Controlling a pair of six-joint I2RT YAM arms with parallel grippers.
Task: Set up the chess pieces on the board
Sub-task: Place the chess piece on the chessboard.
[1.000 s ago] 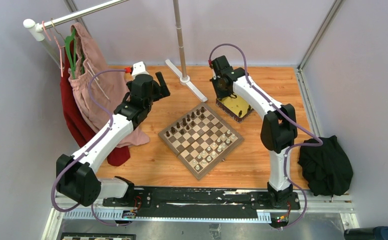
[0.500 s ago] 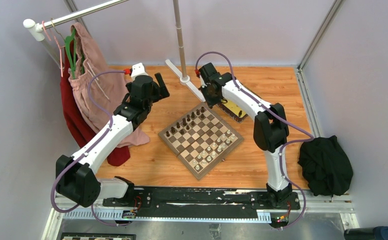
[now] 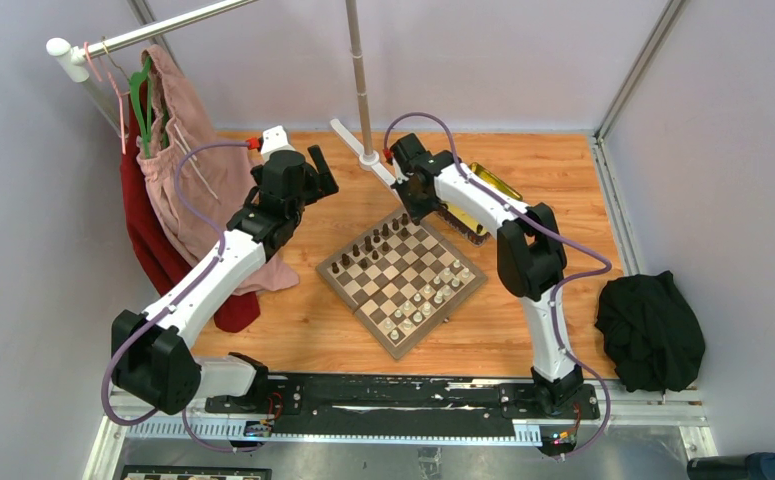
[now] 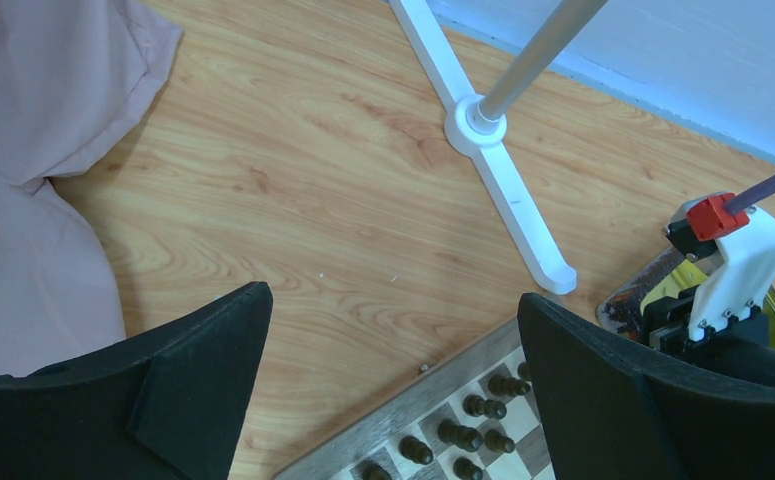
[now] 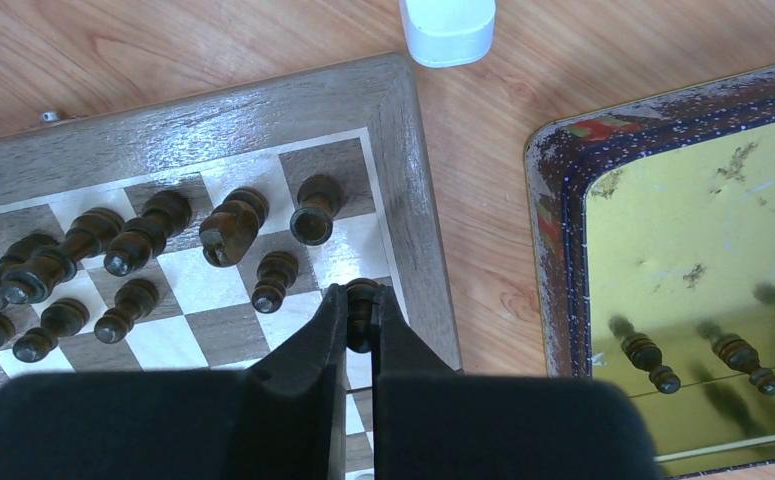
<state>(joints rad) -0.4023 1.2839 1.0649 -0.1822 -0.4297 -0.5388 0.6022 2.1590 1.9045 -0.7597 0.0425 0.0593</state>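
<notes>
inside right end effector (image 5: pixel 362 312), dark piece (image 5: pixel 362 292)

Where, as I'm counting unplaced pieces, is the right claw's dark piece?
In the right wrist view, the dark piece sits pinched in the right claw over the board's edge squares nearest the gold tin.

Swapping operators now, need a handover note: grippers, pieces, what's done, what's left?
Left gripper: open, empty, over the table off the board.
Right gripper: shut on a dark piece, at the board corner nearest the tin.
Done: dark pieces stand along one side, white pieces along the opposite side.
Left: set down the held piece, then fetch the loose pieces from the tin, at least three.
</notes>
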